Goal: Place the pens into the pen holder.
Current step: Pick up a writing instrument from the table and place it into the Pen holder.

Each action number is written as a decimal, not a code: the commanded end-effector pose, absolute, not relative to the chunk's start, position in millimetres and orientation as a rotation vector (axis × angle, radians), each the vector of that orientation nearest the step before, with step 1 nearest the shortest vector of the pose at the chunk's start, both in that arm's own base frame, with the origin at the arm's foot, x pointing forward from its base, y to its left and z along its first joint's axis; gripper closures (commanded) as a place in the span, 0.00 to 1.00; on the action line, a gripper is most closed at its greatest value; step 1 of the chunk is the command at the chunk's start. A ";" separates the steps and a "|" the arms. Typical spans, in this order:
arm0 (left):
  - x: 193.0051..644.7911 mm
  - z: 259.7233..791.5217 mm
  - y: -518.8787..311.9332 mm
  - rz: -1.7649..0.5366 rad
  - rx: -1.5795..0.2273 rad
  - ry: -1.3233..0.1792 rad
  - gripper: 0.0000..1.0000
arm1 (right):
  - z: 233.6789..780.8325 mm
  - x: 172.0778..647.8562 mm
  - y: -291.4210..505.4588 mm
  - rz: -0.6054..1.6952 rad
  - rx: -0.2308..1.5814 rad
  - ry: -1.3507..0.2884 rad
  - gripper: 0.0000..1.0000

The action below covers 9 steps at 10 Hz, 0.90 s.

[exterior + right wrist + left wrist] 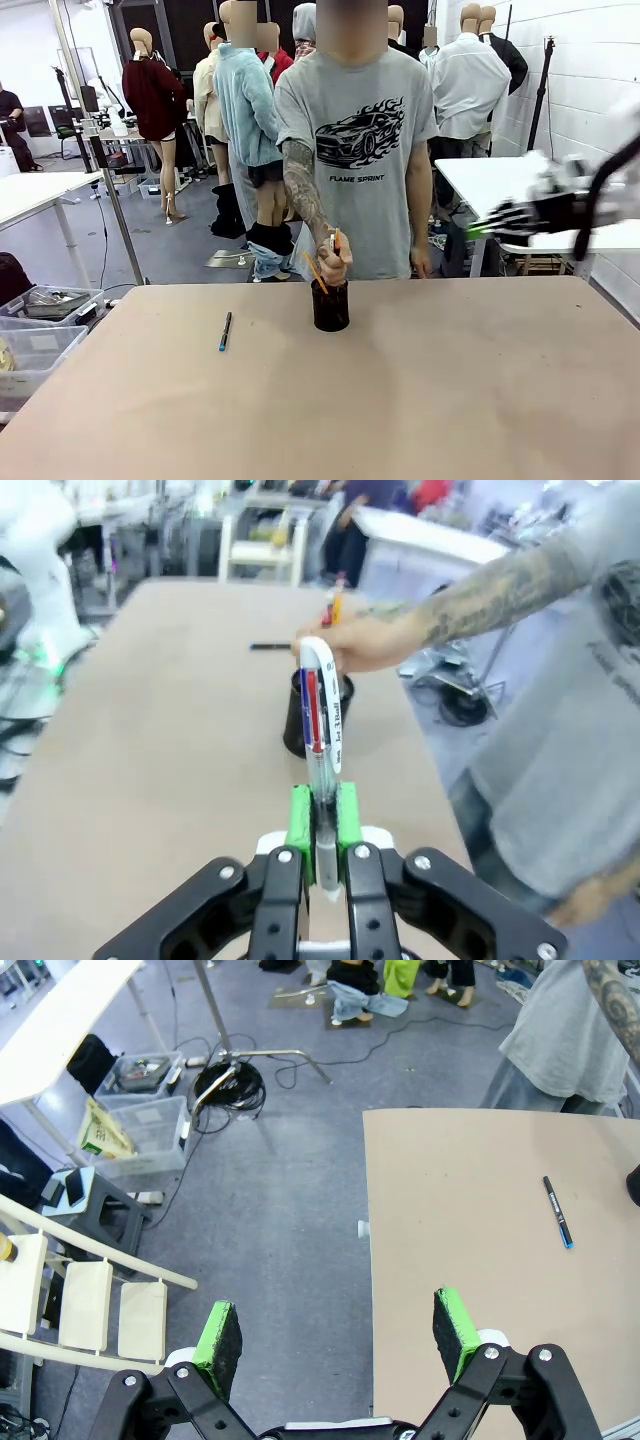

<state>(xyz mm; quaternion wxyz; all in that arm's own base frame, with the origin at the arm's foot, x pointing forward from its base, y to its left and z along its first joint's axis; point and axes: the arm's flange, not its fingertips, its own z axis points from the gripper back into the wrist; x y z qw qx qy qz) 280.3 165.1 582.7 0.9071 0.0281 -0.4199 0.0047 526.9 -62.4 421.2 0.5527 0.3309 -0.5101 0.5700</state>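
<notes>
Items as we find them, each placed against the pen holder:

1. Pen holder point(330, 305): a small black cylindrical cup. It stands upright on the tan table top point(450, 400), straight in front of the person.
2. Orange pen point(316, 272): slim and pencil-like. It slants up toward the robot's left from the holder's mouth. We cannot tell how far in it sits.
3. Person's hand point(335, 262): tattooed forearm. It is directly over the holder, touching the orange pen.
4. Dark pen point(225, 331): slim, with a blue-teal end. It lies flat on the table, well to the robot's left of the holder, touched by nothing.
5. White pen point(320, 720): silver-white barrel with red and blue print. It is pinched between the right gripper's pads.
6. Right gripper point(322, 815): clamped on the white pen. It is raised, well to the robot's right of the holder.
7. Left gripper point(340, 1325): green pads spread wide, nothing between them. It is far to the holder's left, at the table's edge.
</notes>
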 end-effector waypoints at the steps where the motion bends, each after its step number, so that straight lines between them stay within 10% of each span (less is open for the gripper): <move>1: 282.2 582.9 165.2 0.022 0.054 -0.876 0.00 | 415.0 434.2 -137.4 1.176 0.644 -1.339 1.00; 4: 282.2 582.9 165.2 0.022 0.054 -0.876 0.00 | 400.0 385.5 -170.8 1.082 0.613 -1.438 1.00; 9: 282.2 582.9 165.2 0.022 0.054 -0.876 0.00 | 414.6 461.5 -87.8 1.066 0.665 -1.340 1.00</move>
